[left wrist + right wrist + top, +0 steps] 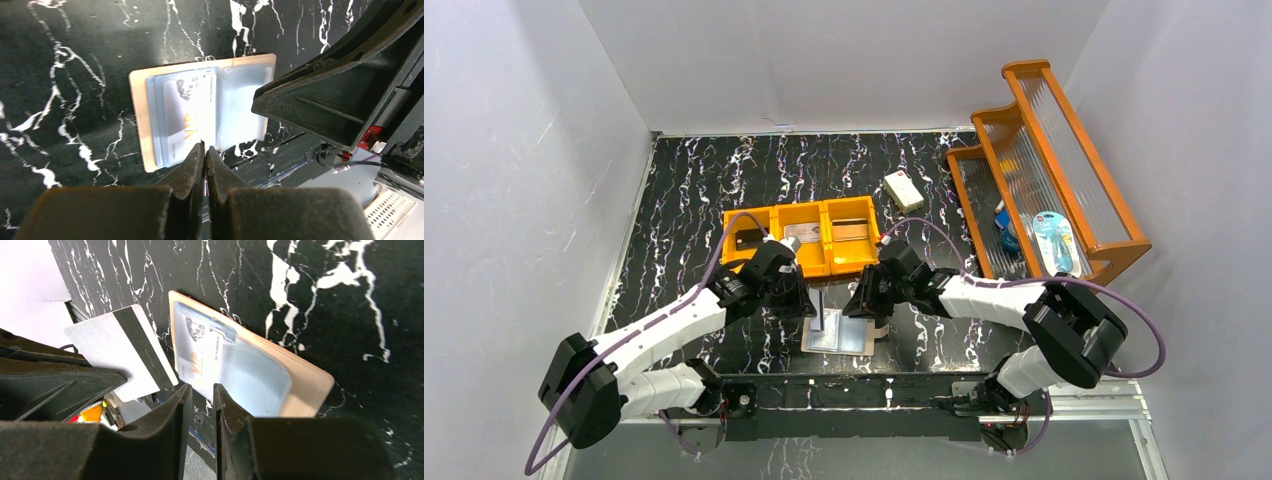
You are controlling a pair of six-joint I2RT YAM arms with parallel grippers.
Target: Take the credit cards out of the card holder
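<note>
The card holder [839, 338] lies open on the black marble table, peach edge out and pale blue pockets up; it also shows in the left wrist view [137, 120] and the right wrist view [305, 380]. A white "VIP" credit card [187, 117] sits in its pocket [200, 352]. My left gripper [814, 300] [205, 146] is shut on a silver-grey credit card with a black stripe [107, 350], held edge-up above the holder's left half. My right gripper [871, 312] [201, 386] stands at the holder's right half, its jaws a narrow gap apart with nothing between them.
An orange three-compartment bin [799, 238] with flat items inside stands just behind the grippers. A white box [903, 190] lies further back. An orange tiered rack [1044, 170] fills the right side. White walls close the left, back and right.
</note>
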